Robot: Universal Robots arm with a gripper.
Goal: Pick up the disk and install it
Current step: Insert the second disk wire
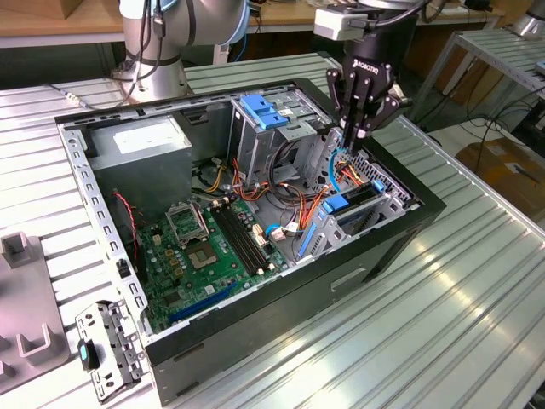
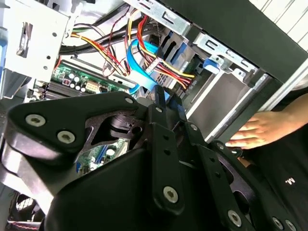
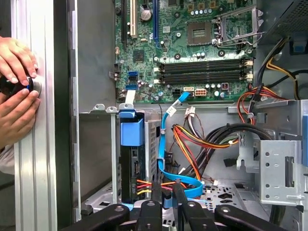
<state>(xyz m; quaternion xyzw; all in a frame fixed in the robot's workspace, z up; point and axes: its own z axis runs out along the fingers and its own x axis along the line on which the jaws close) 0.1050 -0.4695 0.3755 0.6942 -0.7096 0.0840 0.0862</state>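
The disk stands on edge in a drive bay at the front corner of the open computer case point(image 1: 400, 230), on the exterior view's right. Its blue carrier rail point(image 1: 337, 204) shows at the top of the bay. In the first wrist view the same blue carrier end point(image 3: 131, 132) sits above the dark edge of the disk. My gripper point(image 1: 356, 135) hangs just above that bay, apart from the disk. Its fingers point(image 3: 156, 192) are slightly open, with a light-blue data cable point(image 3: 166, 144) running close past the tips. Both wrist views show the gripper point(image 2: 166, 98) from behind.
Inside the case are a green motherboard point(image 1: 209, 247), a grey power supply point(image 1: 140, 145), a drive cage with a blue latch plate point(image 1: 260, 111), and bundled wires point(image 3: 192, 139). A person's hands point(image 3: 17, 91) rest on the table rail beside the case. A metal bracket point(image 1: 106, 349) lies on the table.
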